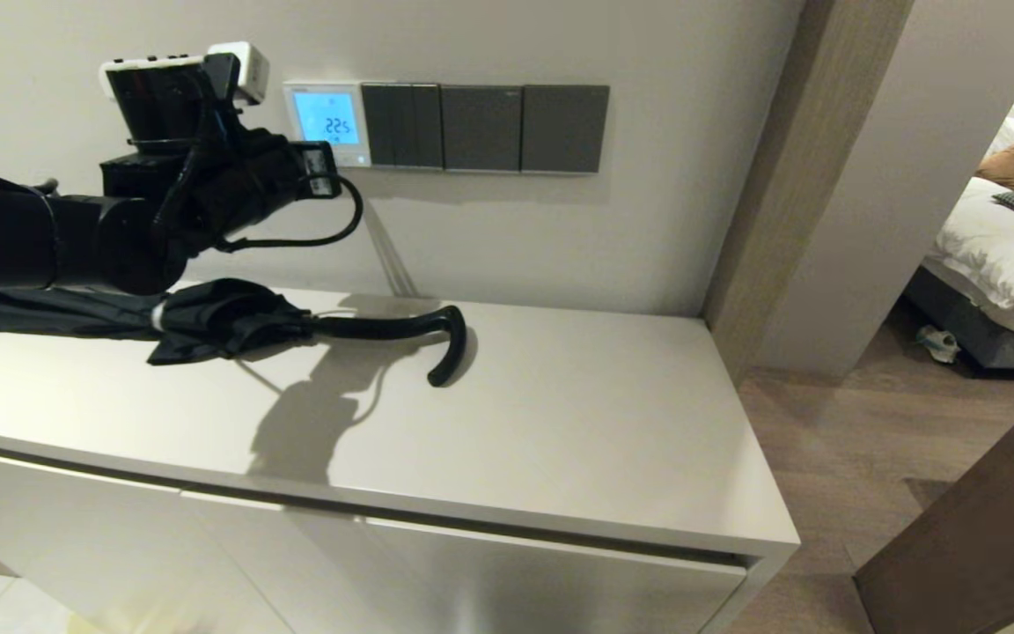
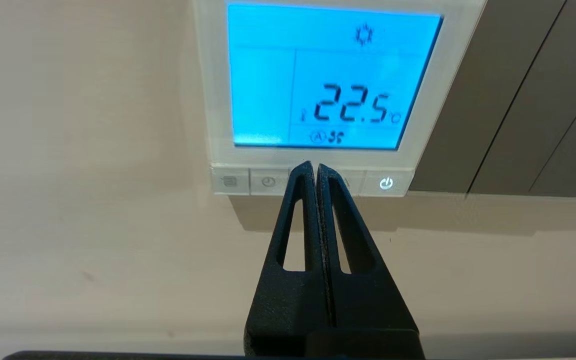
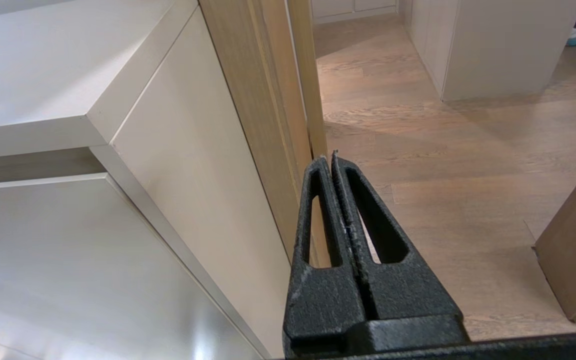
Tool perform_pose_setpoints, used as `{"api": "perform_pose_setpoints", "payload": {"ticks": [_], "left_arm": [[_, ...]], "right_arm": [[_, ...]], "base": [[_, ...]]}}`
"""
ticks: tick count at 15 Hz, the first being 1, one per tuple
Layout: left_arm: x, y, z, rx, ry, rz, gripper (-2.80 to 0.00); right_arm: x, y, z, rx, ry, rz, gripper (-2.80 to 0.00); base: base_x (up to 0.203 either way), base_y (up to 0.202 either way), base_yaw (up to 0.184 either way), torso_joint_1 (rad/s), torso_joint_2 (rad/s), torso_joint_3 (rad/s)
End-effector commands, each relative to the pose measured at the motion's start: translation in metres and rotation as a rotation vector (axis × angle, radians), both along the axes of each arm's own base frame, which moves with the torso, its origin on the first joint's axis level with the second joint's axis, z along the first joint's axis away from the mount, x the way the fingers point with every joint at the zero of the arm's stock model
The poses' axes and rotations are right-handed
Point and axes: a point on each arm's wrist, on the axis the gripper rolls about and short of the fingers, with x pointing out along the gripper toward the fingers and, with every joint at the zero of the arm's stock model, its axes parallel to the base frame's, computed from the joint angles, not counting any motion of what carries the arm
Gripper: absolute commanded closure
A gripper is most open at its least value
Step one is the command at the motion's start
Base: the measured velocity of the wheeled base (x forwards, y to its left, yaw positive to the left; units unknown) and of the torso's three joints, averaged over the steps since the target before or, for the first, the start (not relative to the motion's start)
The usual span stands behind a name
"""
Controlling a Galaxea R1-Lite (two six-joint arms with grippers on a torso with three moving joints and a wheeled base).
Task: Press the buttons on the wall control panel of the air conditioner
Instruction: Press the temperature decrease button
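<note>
The white cabinet top [image 1: 560,414] fills the lower part of the head view, and a black folded umbrella [image 1: 234,326] lies on it at the middle left, its hooked handle curling toward the middle of the frame. Above the umbrella, the black left arm reaches in level from the left edge toward the wall. Its left gripper [image 2: 315,166] has both fingers pressed flat together with nothing between them. In the left wrist view, the closed tip sits in the middle of the frame, right on the row of buttons [image 2: 268,182], hiding the middle ones. The buttons run along the bottom of the air conditioner's wall control panel [image 1: 326,121], high and left of middle on the wall. Its blue screen [image 2: 333,75] reads 22.5. Dark grey switch plates [image 1: 485,128] sit just beside it. The right gripper [image 3: 334,159] is closed too, hanging low by the cabinet's side, over the wood floor [image 3: 468,150].
</note>
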Motion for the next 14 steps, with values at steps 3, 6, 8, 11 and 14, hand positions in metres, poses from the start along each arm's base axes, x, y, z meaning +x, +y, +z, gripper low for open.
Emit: {"api": "perform_pose_setpoints", "payload": {"ticks": [3,6,8,11,14], "left_arm": [[0.0062,-0.0018,-0.0077,0.013,0.011,0.001,0.00],[0.0068,-0.0013,-0.0079,0.012,0.011,0.002,0.00],[0.0066,-0.0019,-0.0079,0.012,0.011,0.000,0.00],[0.0092,-0.0018,-0.0095,0.014,0.013,0.003,0.00],[0.0075,-0.0015,-0.0091,0.011,0.007,0.003,0.00]], "right_arm": [[0.0001,0.0000,-0.0004,0.000,0.001,0.000,0.00],[0.0001,0.0000,-0.0004,0.000,0.001,0.000,0.00],[0.0001,0.0000,-0.0004,0.000,0.001,0.000,0.00],[0.0001,0.0000,-0.0001,0.000,0.000,0.000,0.00],[0.0001,0.0000,-0.0004,0.000,0.001,0.000,0.00]], "base": [[0.000,0.000,0.000,0.000,0.00,0.000],[0.000,0.000,0.000,0.000,0.00,0.000],[0.000,0.000,0.000,0.000,0.00,0.000],[0.000,0.000,0.000,0.000,0.00,0.000],[0.000,0.000,0.000,0.000,0.00,0.000]]}}
